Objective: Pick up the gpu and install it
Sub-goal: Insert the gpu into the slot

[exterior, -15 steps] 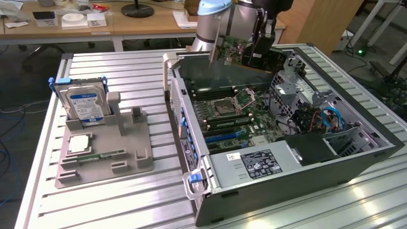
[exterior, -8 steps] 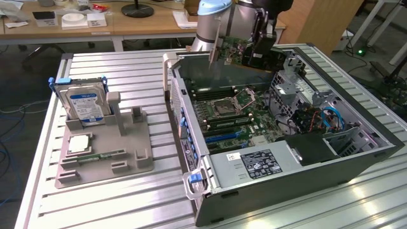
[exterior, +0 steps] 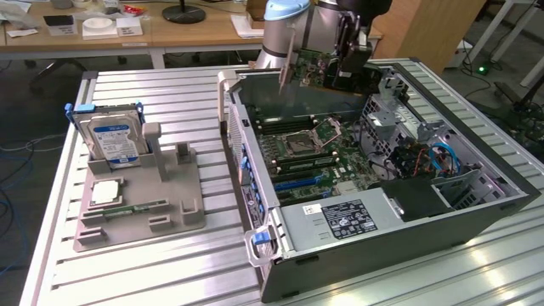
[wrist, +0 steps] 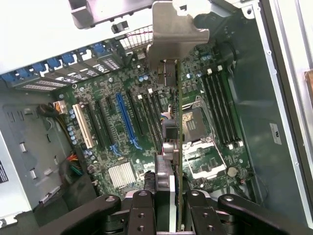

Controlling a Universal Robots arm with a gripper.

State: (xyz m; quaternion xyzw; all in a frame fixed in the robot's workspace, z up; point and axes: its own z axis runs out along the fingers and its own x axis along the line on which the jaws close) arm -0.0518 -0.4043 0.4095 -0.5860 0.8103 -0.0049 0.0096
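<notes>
The gripper has its fingers closed partway on the gpu, the card pinched edge-on between them with its bracket at the end far from them, held above the motherboard inside the open case.

Room from my end, exterior view. The work surface is a ribbed aluminium table, with overhead light glaring off the slats toward the exterior view's right near corner. Behind it is a light wooden desk, cluttered (small white boxes, papers, a round black stand base). The floor is dark grey; I can't tell the material. Loose blue cable lies on it at the exterior view's left. There's a tall wooden panel at the back right, white frame legs beyond it, and one small green indicator light glowing low down there.
</notes>
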